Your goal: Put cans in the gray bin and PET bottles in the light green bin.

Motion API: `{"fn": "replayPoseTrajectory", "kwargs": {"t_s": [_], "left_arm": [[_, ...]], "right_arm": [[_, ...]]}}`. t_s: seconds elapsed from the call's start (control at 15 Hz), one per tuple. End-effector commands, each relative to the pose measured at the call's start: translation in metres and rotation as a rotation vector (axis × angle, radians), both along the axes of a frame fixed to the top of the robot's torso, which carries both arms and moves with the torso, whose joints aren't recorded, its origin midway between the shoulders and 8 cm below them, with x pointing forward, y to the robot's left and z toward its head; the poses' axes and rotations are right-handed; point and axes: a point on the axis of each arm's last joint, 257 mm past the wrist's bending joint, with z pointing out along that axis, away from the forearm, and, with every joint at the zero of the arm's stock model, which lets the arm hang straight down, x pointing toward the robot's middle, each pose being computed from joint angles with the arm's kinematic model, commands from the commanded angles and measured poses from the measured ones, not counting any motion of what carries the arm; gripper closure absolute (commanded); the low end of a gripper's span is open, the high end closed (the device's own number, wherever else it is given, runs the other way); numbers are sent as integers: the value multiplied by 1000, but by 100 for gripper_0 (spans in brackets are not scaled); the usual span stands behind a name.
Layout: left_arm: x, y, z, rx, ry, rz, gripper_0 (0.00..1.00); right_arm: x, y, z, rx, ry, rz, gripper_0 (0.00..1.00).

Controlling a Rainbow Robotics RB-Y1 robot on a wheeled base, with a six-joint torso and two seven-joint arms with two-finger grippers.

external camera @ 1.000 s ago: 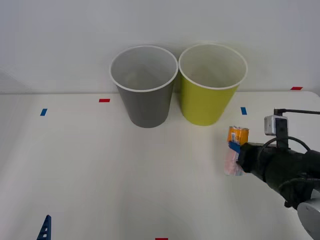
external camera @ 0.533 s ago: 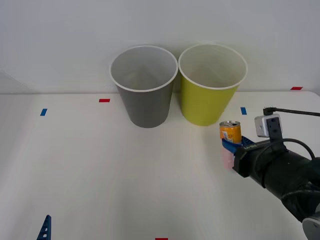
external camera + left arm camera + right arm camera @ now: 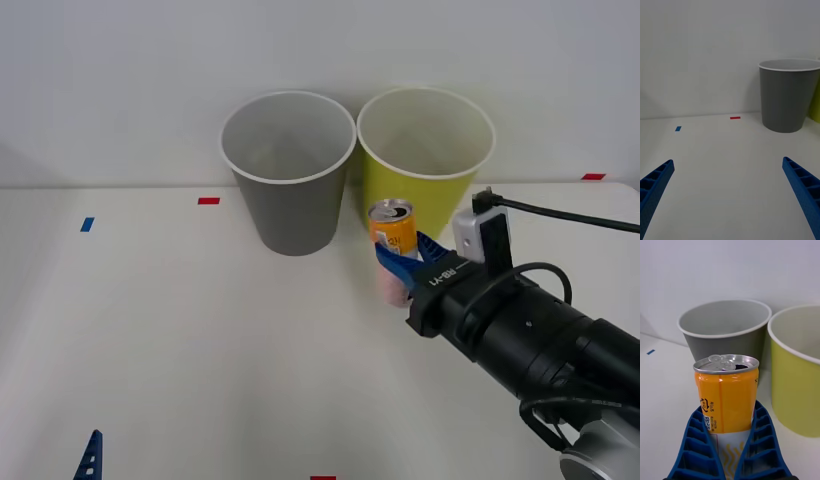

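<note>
The right gripper (image 3: 400, 268) clamps the can (image 3: 393, 228) upright above the table (image 3: 180, 330), just before the light green bin (image 3: 420, 190), beside the gray bin (image 3: 290, 195) at the far edge. The left gripper (image 3: 728, 195) stays spread wide near the table's near-left corner.

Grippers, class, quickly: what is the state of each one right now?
Right gripper: shut on the can, held upright before the light green bin.
Left gripper: open, holding nothing, high over the table.
</note>
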Motion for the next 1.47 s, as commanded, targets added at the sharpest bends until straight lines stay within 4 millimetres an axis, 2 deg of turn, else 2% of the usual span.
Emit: {"fn": "replayPoseTrajectory", "kwargs": {"t_s": [0.07, 0.4, 0.53, 0.67, 1.0, 1.13, 1.47], "left_arm": [[0, 0, 0, 0, 0, 0, 0], [0, 0, 0, 0, 0, 0, 0], [0, 0, 0, 0, 0, 0, 0], [0, 0, 0, 0, 0, 0, 0], [0, 0, 0, 0, 0, 0, 0], [0, 0, 0, 0, 0, 0, 0], [0, 0, 0, 0, 0, 0, 0]], "right_arm": [[13, 17, 39, 86, -121, 32, 100], [12, 48, 98, 188, -238, 104, 100], [18, 61, 119, 215, -275, 124, 100], [37, 78, 130, 231, -283, 143, 100], [79, 96, 150, 234, -297, 141, 100], [97, 95, 158, 241, -297, 124, 100], [136, 91, 161, 202, -306, 70, 100]]}}
